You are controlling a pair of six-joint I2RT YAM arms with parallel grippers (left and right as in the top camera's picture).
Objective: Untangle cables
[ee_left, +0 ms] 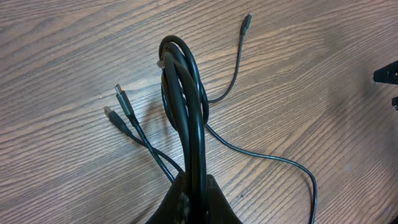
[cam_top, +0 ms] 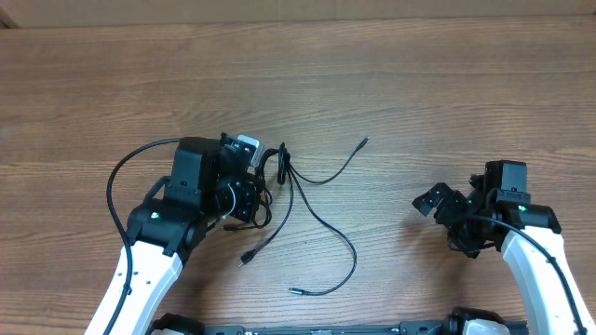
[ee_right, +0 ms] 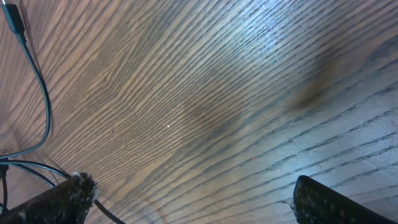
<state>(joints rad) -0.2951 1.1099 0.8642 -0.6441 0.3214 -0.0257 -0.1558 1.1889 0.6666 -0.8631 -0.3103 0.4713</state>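
Note:
The cables point(cam_top: 282, 172) are thin black cords, gathered into a looped bundle at the table's middle left. Loose strands trail from it toward plug ends at the upper right point(cam_top: 363, 142), at the front point(cam_top: 294, 291) and at the lower left point(cam_top: 244, 261). My left gripper point(cam_top: 262, 179) is shut on the bundle. In the left wrist view the cable loop point(ee_left: 184, 93) stands up out of the closed gripper point(ee_left: 196, 196), with two plug ends point(ee_left: 121, 98) lying to its left. My right gripper point(cam_top: 434, 201) is open over bare wood, well to the right of the cables. Its wrist view shows the fingers point(ee_right: 59, 200) wide apart with nothing between them, and several cable strands point(ee_right: 44, 99) at the left edge.
The wooden table point(cam_top: 419, 84) stretches in all directions around the cables. The left arm's own thicker black wire point(cam_top: 116, 181) arcs out at the left. The right arm's body point(cam_top: 507, 200) stands at the right.

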